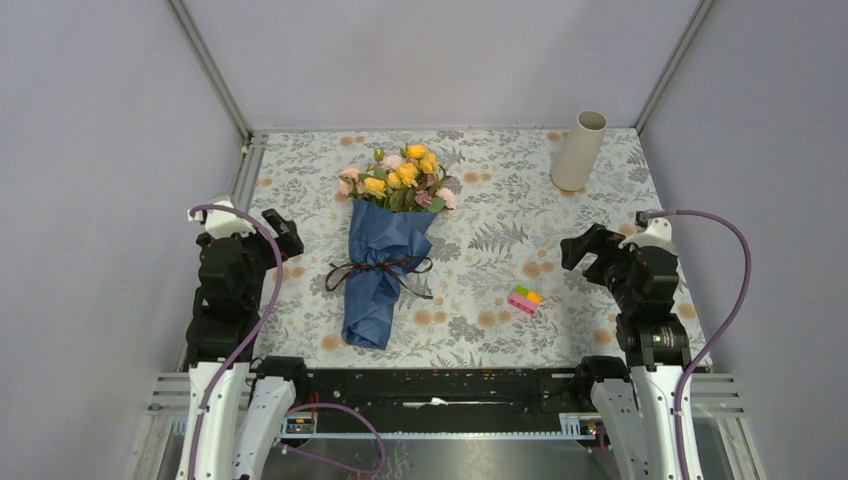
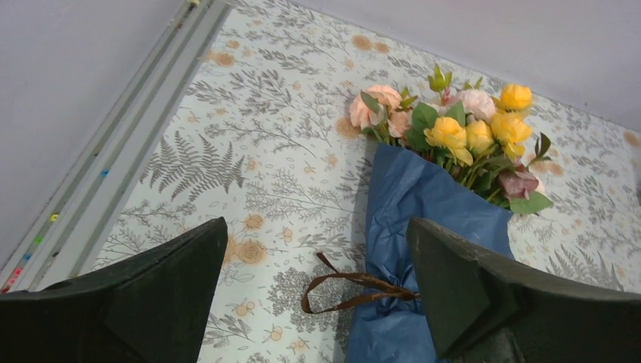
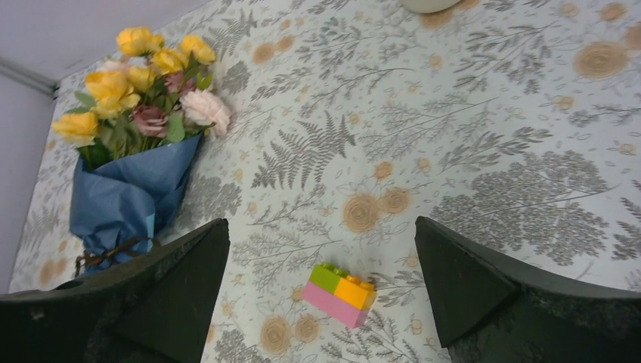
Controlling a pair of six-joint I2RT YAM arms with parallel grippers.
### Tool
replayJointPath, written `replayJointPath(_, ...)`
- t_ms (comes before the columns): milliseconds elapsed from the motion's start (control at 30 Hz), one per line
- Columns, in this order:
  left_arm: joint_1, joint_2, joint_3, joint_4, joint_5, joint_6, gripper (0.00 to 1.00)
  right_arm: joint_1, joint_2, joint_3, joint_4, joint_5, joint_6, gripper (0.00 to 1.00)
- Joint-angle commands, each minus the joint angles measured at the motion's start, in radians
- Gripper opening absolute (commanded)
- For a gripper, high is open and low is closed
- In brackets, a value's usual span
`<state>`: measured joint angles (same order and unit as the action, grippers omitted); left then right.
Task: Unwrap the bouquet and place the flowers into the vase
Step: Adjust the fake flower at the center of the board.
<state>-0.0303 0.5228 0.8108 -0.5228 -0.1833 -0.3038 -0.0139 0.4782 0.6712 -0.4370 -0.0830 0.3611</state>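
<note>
The bouquet (image 1: 383, 262) lies flat on the floral tablecloth, left of centre, wrapped in crinkled blue paper (image 2: 423, 197) tied with a dark brown ribbon (image 2: 355, 283). Its flowers (image 1: 400, 175), yellow, pink and cream roses, point toward the far wall. The beige vase (image 1: 579, 150) stands upright at the far right; only its base (image 3: 427, 4) shows in the right wrist view. My left gripper (image 1: 285, 235) hovers open to the left of the bouquet, holding nothing. Over on the right, my right gripper (image 1: 580, 248) is open and empty too, well apart from the wrapping (image 3: 128, 189).
A small pink, green and orange toy block (image 1: 524, 299) lies on the cloth between the bouquet and the right arm, below the right gripper's fingers (image 3: 339, 293). Grey walls close the table on three sides. A metal rail (image 2: 113, 159) runs along the left edge.
</note>
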Motion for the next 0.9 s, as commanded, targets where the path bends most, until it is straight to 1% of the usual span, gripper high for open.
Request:
replayJointPath(0, -0.049, 0.013, 0.017, 0.026, -0.002, 0.0, 0.99, 0.004, 0.015, 0.008, -0.004, -0.15, 0.003, 1.0)
replayJointPath(133, -0.117, 0.035, 0.03, 0.005, -0.027, -0.013, 0.99, 0.004, 0.028, -0.01, -0.005, -0.203, 0.017, 1.0)
replayJointPath(233, -0.184, 0.038, 0.045, -0.013, -0.074, -0.049, 0.99, 0.004, 0.031, -0.032, 0.013, -0.248, 0.042, 0.99)
replayJointPath(300, -0.229, 0.037, 0.051, -0.026, -0.095, -0.091, 0.99, 0.007, 0.036, -0.052, 0.033, -0.281, 0.058, 0.98)
replayJointPath(400, -0.285, 0.05, 0.033, -0.035, -0.066, -0.178, 0.99, 0.009, 0.055, -0.072, 0.049, -0.307, 0.065, 0.95)
replayJointPath(500, -0.355, 0.071, -0.012, -0.026, -0.067, -0.265, 0.99, 0.056, 0.073, -0.09, 0.067, -0.311, 0.069, 0.93)
replayJointPath(567, -0.417, 0.083, -0.045, -0.012, -0.095, -0.304, 0.98, 0.079, 0.085, -0.1, 0.085, -0.313, 0.077, 0.92)
replayJointPath(667, -0.479, 0.101, -0.091, 0.024, -0.119, -0.339, 0.98, 0.133, 0.104, -0.111, 0.112, -0.299, 0.087, 0.91)
replayJointPath(767, -0.506, 0.134, -0.126, 0.041, -0.114, -0.366, 0.98, 0.199, 0.131, -0.117, 0.132, -0.251, 0.099, 0.88)
replayJointPath(867, -0.507, 0.153, -0.196, 0.073, -0.076, -0.4, 0.98, 0.278, 0.154, -0.116, 0.15, -0.193, 0.103, 0.87)
